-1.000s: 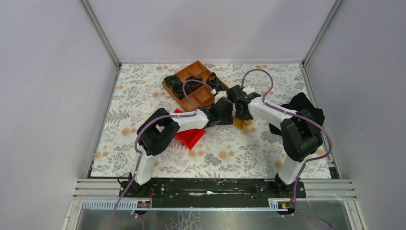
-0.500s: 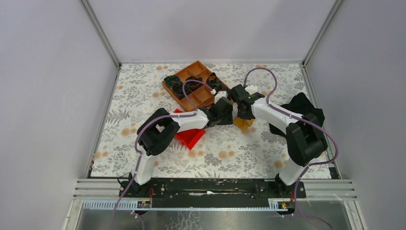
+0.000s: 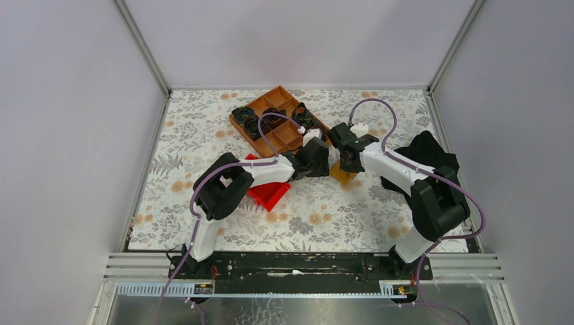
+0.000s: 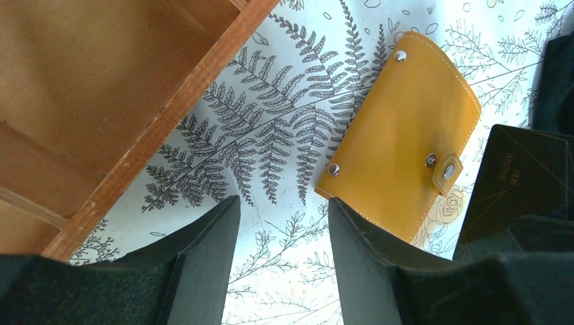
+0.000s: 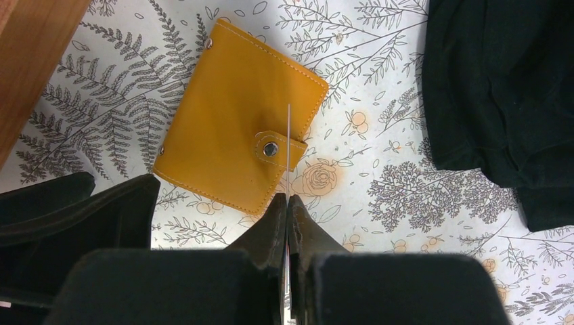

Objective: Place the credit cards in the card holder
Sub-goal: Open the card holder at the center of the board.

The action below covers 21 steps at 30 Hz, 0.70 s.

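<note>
The card holder point(image 5: 237, 115) is a yellow-tan wallet, folded shut but unsnapped and lying flat on the floral table point(image 3: 318, 217). It also shows in the left wrist view point(image 4: 399, 135) and from above point(image 3: 340, 175). My right gripper point(image 5: 287, 198) hovers just right of the holder's snap tab, shut on a credit card point(image 5: 289, 135) that I see edge-on as a thin pale line. The same credit card point(image 4: 518, 179) looks dark from the left wrist. My left gripper point(image 4: 284, 206) stands open over bare table just left of the holder, with nothing between its fingers.
An orange-brown compartment tray point(image 3: 277, 118) with dark coiled items sits behind the grippers, and its wooden edge point(image 4: 176, 115) lies close to my left fingers. A red bin point(image 3: 267, 193) lies under the left arm. A black cloth point(image 5: 501, 88) is to the right.
My right arm has shifted a little to the right with the card, uncovering more of the holder. The left arm and the holder have not moved.
</note>
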### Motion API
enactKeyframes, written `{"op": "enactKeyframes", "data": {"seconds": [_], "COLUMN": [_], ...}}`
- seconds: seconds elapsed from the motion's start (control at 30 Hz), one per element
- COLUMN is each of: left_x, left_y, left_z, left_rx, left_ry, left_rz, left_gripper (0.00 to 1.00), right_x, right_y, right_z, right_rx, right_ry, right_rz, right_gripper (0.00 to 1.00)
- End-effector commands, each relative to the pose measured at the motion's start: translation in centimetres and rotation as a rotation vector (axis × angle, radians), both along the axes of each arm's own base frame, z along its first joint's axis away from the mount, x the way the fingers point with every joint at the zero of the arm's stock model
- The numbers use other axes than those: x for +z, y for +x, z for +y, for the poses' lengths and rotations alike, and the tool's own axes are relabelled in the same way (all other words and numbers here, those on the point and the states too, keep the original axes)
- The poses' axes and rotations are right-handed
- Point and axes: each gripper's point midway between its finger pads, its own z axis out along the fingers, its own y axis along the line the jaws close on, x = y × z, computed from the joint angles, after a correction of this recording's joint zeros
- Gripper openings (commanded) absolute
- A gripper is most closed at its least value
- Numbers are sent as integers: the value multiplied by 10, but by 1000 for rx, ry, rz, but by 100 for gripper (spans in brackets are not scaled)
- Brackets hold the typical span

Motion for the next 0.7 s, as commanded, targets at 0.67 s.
{"op": "enactKeyframes", "data": {"seconds": [0.67], "left_x": [-10], "left_y": [-32], "left_z": [6], "left_rx": [-82], "left_ry": [-14], "left_rz": [58], "left_gripper": [66], "right_x": [6], "right_y": [26], "right_z": [26], "right_rx": [13], "right_ry": [35], "right_rz": [-32], "right_gripper": [0]}}
